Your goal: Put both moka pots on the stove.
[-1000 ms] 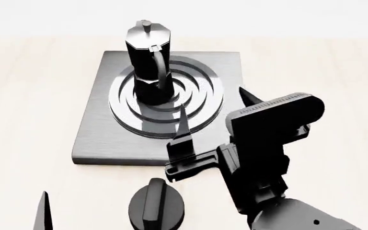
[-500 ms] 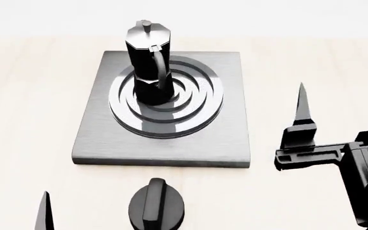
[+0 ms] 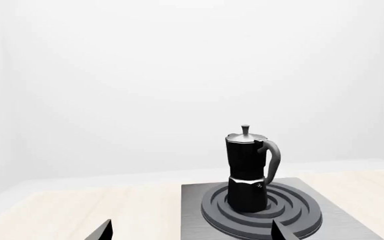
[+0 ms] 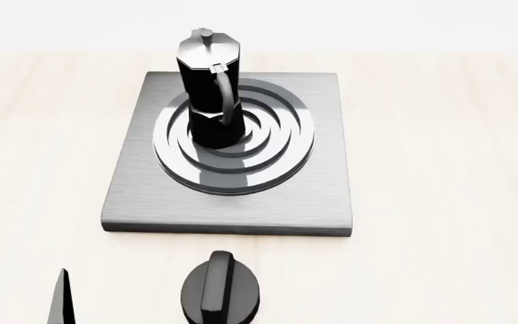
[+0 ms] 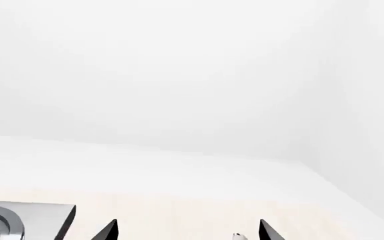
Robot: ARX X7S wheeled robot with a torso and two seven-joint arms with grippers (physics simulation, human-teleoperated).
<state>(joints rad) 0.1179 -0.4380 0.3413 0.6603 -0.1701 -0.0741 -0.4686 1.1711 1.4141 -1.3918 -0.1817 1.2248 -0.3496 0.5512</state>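
Here, low in the head view, the round black knob [image 4: 221, 289] sat nearest me, one fingertip [image 4: 59, 297] of my left gripper [image 3: 190, 231] at the lower left. Both grippers stood wide and empty; my right gripper [image 5: 188, 231] showed two parted tips. Beyond the knob lay the stove [image 4: 142, 196] on the pale table [image 4: 439, 135], one moka pot [image 4: 208, 88] upright on its rings, upper centre.

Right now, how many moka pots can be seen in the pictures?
1. The moka pot stands upright on the rings of the stove; the left wrist view shows it there too. The second pot is not in view and may be out of frame.
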